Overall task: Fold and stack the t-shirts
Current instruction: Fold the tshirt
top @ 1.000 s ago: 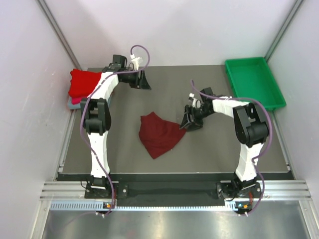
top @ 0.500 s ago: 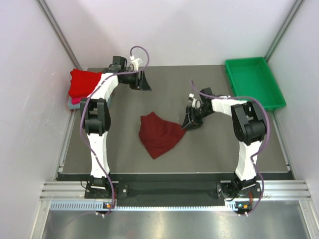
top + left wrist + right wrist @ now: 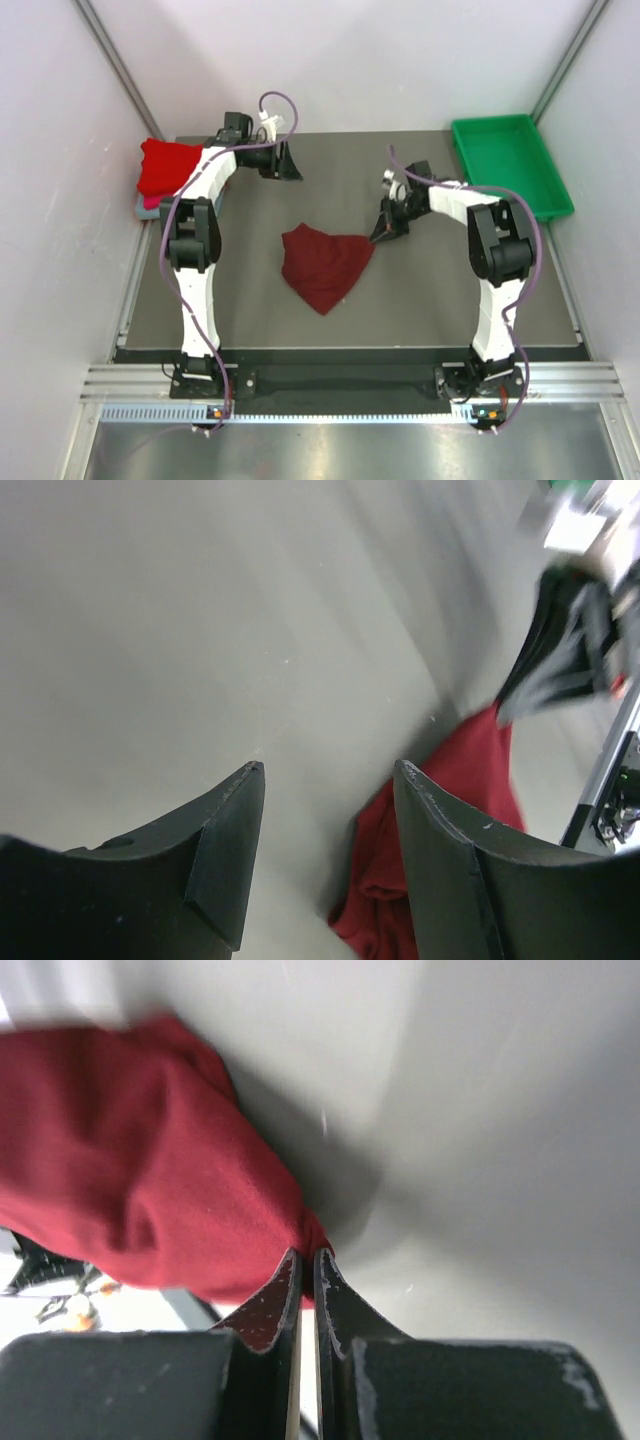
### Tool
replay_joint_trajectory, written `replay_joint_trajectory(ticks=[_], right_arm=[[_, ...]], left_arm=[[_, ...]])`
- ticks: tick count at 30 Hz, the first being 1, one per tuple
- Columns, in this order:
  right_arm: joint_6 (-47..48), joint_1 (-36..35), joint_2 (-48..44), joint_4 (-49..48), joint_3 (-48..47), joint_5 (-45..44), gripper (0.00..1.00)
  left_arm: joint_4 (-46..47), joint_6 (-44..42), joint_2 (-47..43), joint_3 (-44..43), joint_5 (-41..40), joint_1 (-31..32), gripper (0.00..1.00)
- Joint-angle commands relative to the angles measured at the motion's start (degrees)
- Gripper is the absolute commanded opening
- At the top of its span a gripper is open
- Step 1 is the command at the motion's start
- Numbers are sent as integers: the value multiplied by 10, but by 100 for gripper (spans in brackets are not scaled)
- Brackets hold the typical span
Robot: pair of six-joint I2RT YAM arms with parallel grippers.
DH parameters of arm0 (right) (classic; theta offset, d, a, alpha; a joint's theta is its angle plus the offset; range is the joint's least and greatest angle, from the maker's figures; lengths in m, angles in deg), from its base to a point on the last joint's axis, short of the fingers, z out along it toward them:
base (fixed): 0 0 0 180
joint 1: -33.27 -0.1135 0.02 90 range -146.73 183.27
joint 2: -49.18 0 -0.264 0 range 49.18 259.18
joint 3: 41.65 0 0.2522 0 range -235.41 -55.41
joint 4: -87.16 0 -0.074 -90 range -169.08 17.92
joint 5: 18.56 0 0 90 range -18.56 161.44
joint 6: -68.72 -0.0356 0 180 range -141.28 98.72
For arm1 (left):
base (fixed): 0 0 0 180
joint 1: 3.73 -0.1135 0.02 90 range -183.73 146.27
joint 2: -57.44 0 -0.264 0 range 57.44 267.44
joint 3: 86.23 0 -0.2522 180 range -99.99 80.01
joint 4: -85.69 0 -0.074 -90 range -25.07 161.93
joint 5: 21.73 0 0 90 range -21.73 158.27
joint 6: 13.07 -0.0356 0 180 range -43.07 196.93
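The shirt (image 3: 325, 265) is soft matt cloth; the tabletop (image 3: 440, 290) smooth, matt grey; the tray (image 3: 508, 160) glossy plastic.

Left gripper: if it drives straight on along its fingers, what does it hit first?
Probably the bare table: the open left gripper angles down at it. The maroon t-shirt lies off to the side of that line; depth is unclear.

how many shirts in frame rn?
2 for sure: dark red shirt mid-table, corner pinched in the right tool; bright red shirt at the far left edge. Cloth slivers under it may be more.
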Motion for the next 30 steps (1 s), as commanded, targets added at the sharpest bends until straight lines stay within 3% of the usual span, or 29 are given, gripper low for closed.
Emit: replay_joint_trajectory(ticks=[1,6,12,18,23,30], right_arm=[[39,47,20,12,-133,-25,0],[80,71,81,39,-299,-54,0],[105,68,127,24,-388,-69,0],[110,61,103,25,-359,-59,0],[114,57,97,27,-336,-62,0],[113,55,74,24,-311,-67,0]], left_arm=[[31,4,-28,-13,3,-7,59],[62,42,-12,-20,8,-7,59],[148,169,32,-42,59,-6,60],[287,308,74,-9,109,5,60],[338,343,172,-58,129,17,58],[360,357,214,-65,128,31,58]])
